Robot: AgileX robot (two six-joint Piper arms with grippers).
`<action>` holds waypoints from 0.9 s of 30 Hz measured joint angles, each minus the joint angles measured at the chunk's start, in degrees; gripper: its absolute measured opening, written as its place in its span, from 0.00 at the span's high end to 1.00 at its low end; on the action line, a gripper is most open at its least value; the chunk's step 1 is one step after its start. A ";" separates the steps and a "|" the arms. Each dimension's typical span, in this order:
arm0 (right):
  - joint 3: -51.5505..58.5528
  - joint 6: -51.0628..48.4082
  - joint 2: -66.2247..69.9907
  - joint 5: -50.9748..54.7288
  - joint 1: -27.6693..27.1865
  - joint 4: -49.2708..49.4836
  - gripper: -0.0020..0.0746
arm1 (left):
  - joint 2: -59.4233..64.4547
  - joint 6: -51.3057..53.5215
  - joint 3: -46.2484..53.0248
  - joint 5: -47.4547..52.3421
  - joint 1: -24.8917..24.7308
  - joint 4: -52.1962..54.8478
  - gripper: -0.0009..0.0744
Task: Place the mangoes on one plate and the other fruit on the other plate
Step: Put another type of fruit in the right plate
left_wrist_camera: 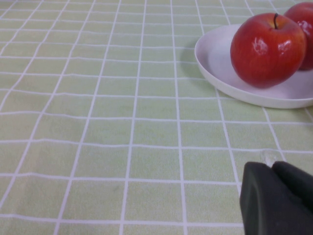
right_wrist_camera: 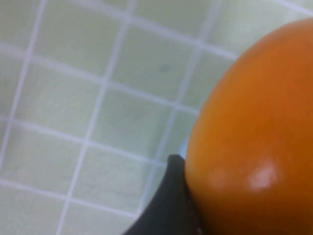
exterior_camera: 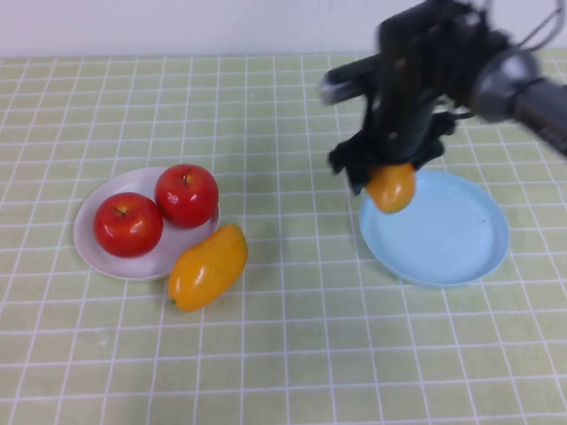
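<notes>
My right gripper (exterior_camera: 391, 173) is wide open around an orange mango (exterior_camera: 392, 188) over the near-left rim of the light blue plate (exterior_camera: 456, 239). In the right wrist view that mango (right_wrist_camera: 259, 142) fills the right side of the picture beside one dark finger (right_wrist_camera: 168, 205). A second mango (exterior_camera: 207, 266) lies on the cloth, touching the front right rim of the white plate (exterior_camera: 93, 251). Two red apples (exterior_camera: 129, 224) (exterior_camera: 187, 195) sit on that plate. My left gripper (left_wrist_camera: 274, 169) is shut and empty, low over the cloth, short of the white plate (left_wrist_camera: 220, 63) and its apple (left_wrist_camera: 267, 49).
A light green checked cloth (exterior_camera: 283, 354) covers the whole table. The right arm (exterior_camera: 496, 80) reaches in from the upper right, above the blue plate. A pale wall (exterior_camera: 177, 27) runs along the far edge.
</notes>
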 joint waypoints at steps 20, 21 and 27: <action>7.68 0.00 -0.52 0.22 -7.38 8.41 0.25 | 0.00 0.00 0.00 0.00 0.00 0.00 0.99; 7.99 0.00 -0.52 0.22 -7.38 8.41 0.25 | 0.00 0.00 0.00 0.00 0.00 0.00 0.99; 8.38 0.00 -0.52 0.22 -7.38 8.69 0.24 | 0.00 0.00 0.00 0.00 0.00 0.00 0.99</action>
